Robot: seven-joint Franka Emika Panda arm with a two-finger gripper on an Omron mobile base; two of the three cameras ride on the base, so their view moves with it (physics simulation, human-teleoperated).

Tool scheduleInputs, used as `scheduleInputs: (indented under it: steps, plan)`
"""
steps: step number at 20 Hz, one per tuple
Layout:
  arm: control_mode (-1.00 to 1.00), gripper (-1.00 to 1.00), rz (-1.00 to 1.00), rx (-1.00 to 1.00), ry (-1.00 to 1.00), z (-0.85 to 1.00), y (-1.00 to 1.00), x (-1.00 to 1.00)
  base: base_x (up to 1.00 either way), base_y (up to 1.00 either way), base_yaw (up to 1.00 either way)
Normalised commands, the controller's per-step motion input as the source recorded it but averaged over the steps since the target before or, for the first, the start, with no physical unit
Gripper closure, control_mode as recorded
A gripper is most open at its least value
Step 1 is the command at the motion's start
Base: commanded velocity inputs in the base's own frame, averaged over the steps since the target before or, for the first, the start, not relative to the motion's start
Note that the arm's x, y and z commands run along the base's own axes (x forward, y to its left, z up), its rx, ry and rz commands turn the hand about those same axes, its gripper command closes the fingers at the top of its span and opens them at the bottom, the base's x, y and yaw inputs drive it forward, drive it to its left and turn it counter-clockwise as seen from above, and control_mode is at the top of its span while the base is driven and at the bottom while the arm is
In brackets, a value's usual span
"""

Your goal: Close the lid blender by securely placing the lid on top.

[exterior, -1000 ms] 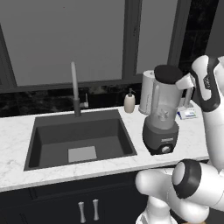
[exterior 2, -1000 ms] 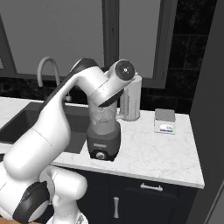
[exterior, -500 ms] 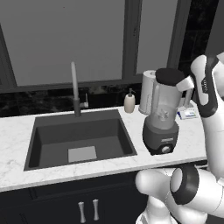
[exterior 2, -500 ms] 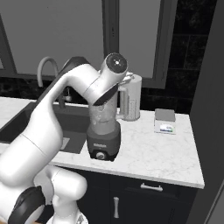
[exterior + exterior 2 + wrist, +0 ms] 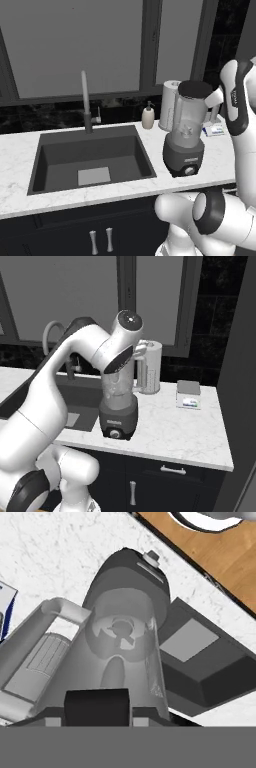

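Observation:
The blender stands on the marble counter right of the sink, a clear tapered jar on a dark grey base with a front knob. The black round lid lies at the jar's rim, slightly tilted. My gripper reaches in from the right and is shut on the lid. The hand view looks down into the jar, with its blades and side handle visible. There the lid shows as a black block between my fingers. In the right base view my arm hides the jar's top.
A dark sink with a faucet lies to the blender's left. A beige soap bottle and a white paper towel roll stand close behind it. A small grey box sits on the counter to the right.
The lid has sunk a little and shifted slightly right, down toward the jar's rim. My arm's upper joint has risen somewhat in the right base view.

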Motion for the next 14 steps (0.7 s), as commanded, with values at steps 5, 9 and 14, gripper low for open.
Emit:
scheduleInputs:
  steps: [5, 9, 14]
  plan:
    - [-1.0, 1.0, 0.0, -0.01, 0.15, 0.0, 0.0, -0.1, 0.0, 0.0, 0.0]
    - [-1.0, -1.0, 0.0, -0.02, 0.16, 0.0, 0.0, -0.06, 0.0, 0.0, 0.0]
    - [-1.0, -1.0, 0.0, -0.03, 0.14, 0.0, 0.0, -0.18, 0.0, 0.0, 0.0]
